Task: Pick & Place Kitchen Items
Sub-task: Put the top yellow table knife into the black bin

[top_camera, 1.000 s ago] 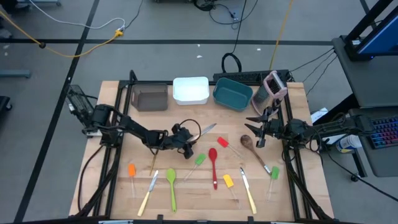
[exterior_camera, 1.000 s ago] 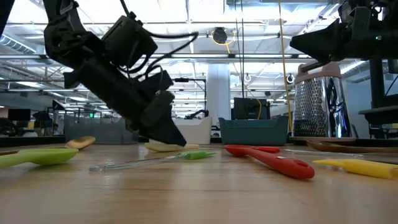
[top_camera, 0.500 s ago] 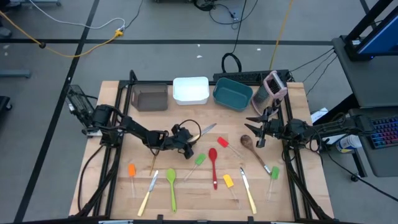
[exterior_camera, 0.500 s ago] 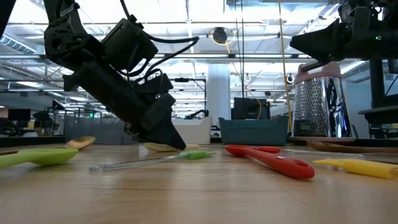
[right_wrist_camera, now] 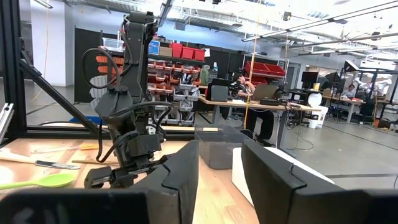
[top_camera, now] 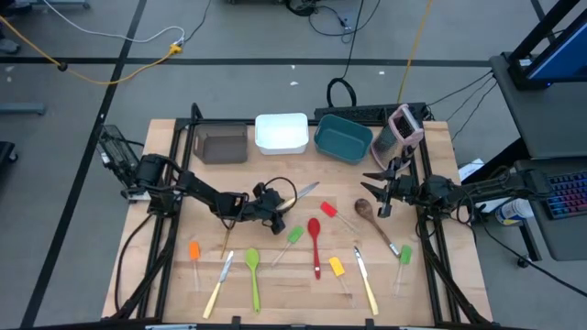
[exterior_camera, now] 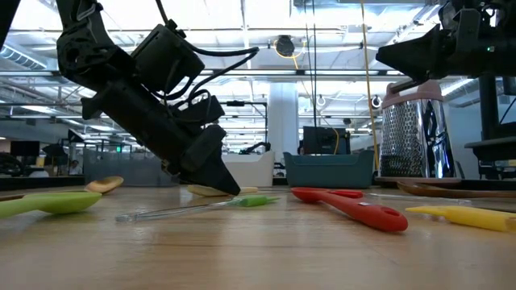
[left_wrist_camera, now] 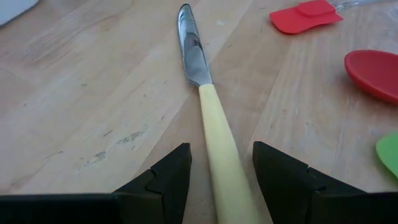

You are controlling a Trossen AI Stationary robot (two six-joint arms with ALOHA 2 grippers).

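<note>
A cream-handled knife (left_wrist_camera: 208, 112) lies flat on the wooden table, blade pointing away from my left gripper. My left gripper (left_wrist_camera: 221, 149) slants down at the table's middle (top_camera: 281, 205), open, one finger on each side of the knife's handle (exterior_camera: 214, 191). A gap shows on both sides of the handle. My right gripper (right_wrist_camera: 219, 155) waits raised at the table's right (top_camera: 374, 188), open, with nothing between its fingers. Other kitchen items lie flat around: a red spoon (top_camera: 315, 240), a green spatula (top_camera: 292, 238) and a red spatula (top_camera: 330, 211).
Toward the near edge lie a green spoon (top_camera: 253, 275), an orange spatula (top_camera: 194, 252), a yellow spatula (top_camera: 337, 268), two more knives (top_camera: 220, 280) (top_camera: 365, 280) and a wooden spoon (top_camera: 371, 218). Brown (top_camera: 223, 144), white (top_camera: 282, 134) and teal (top_camera: 343, 139) tubs and a pink appliance (top_camera: 404, 125) line the far edge.
</note>
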